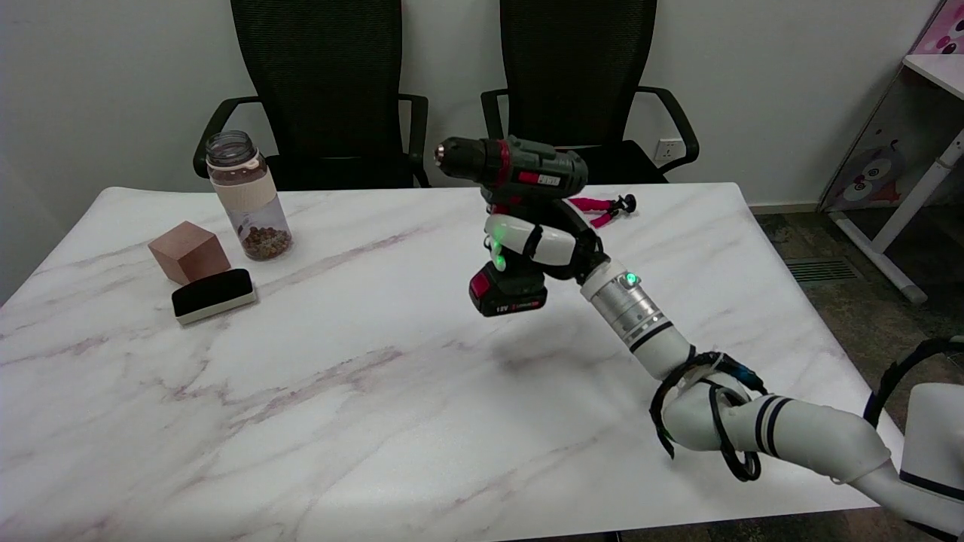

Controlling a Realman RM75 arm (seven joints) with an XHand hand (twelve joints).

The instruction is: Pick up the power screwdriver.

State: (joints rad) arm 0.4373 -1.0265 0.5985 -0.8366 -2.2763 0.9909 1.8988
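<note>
The power screwdriver [520,169] is dark green and black with a red band and a red-and-black battery pack at its base. It hangs above the marble table [361,399], upright, its chuck pointing left. My right hand [538,245] grips its handle, fingers wrapped around it between the body and the battery. The arm reaches in from the lower right. A faint shadow lies on the table below the tool.
At the left stand a clear bottle [247,197] with a beige band, a copper-coloured cube [188,251] and a black-topped eraser block [213,295]. A small pink-and-black tripod [602,206] lies behind the hand. Two black chairs [324,83] stand beyond the far edge.
</note>
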